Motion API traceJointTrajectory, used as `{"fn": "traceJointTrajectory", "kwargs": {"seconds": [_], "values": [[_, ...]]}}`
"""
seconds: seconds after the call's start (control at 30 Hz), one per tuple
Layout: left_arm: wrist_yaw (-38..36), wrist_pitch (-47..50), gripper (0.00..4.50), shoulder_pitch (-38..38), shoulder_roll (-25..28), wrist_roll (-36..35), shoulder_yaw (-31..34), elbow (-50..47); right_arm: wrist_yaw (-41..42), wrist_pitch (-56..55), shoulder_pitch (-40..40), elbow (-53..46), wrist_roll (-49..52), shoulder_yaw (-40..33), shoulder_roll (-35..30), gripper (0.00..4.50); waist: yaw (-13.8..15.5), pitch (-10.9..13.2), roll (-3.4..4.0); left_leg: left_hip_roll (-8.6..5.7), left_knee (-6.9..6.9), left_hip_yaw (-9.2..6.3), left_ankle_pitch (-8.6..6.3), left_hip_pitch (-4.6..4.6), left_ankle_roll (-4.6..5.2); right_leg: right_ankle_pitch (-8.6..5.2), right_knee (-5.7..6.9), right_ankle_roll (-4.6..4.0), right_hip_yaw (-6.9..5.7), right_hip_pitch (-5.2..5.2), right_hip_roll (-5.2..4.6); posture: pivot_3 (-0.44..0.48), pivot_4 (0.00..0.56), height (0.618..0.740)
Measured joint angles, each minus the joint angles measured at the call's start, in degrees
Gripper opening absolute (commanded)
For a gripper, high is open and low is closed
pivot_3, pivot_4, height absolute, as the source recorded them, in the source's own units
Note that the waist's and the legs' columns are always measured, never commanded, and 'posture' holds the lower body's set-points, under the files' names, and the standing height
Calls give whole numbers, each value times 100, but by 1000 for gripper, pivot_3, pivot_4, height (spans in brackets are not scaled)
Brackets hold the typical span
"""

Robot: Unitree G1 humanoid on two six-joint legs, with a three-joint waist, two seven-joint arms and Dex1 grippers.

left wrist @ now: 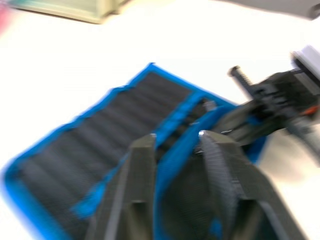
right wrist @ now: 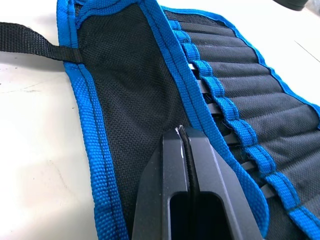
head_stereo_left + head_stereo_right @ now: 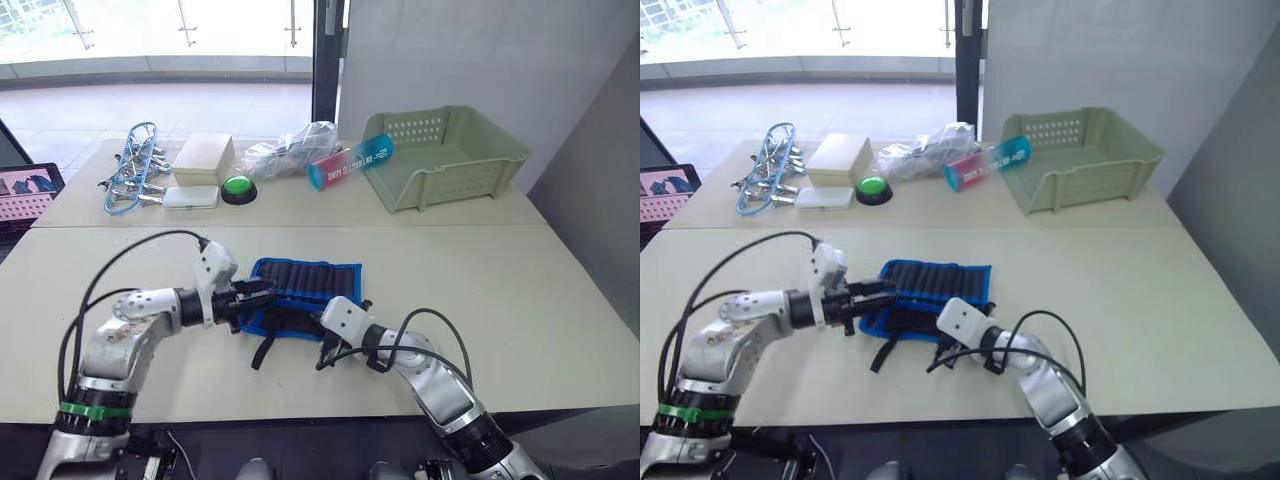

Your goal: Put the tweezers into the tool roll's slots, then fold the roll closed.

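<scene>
A black tool roll [image 3: 303, 291] edged in bright blue lies open on the pale table [image 3: 520, 300] between the two arms, its slots [image 2: 240, 85] facing up with silvery tweezers [image 2: 200, 87] tips peeping from beneath the pocket band. The left claw [image 3: 262, 292] moves above the roll's left part with its fingers [image 1: 135, 190] parted, while the right claw [image 2: 184, 137], fingers pressed together, rests on the mesh flap at the near edge (its black strap [image 3: 263, 349] trails toward the table front). A green basket [image 3: 445, 155] stands at the far right.
</scene>
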Motion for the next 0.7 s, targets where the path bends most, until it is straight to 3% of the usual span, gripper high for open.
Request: {"fn": "traceJointTrajectory", "kwargs": {"seconds": [0.03, 0.23, 0.7], "values": [[133, 3, 20, 83, -115, 10, -46, -39, 3, 2, 0, 2, -1, -5, -1, 0, 2, 0, 0, 0, 0, 0, 0, 1, 0, 0, -1, 0, 0, 1, 0, 0, 150, 716], [1194, -305, 20, 313, -880, 376, -126, 412, 77, 7, -9, -9, -6, -9, -57, 0, 14, 0, 0, 0, 4, 0, -1, 1, 2, 0, -3, 0, 0, 2, 0, 0, 150, 716], [1447, -976, 20, 896, -642, 703, -47, 512, 85, 41, 251, -277, 56, -340, -538, 0, 89, -6, 7, 0, 3, 1, -8, 32, 11, 0, -40, 0, 0, 38, 0, 0, 150, 716]]}}
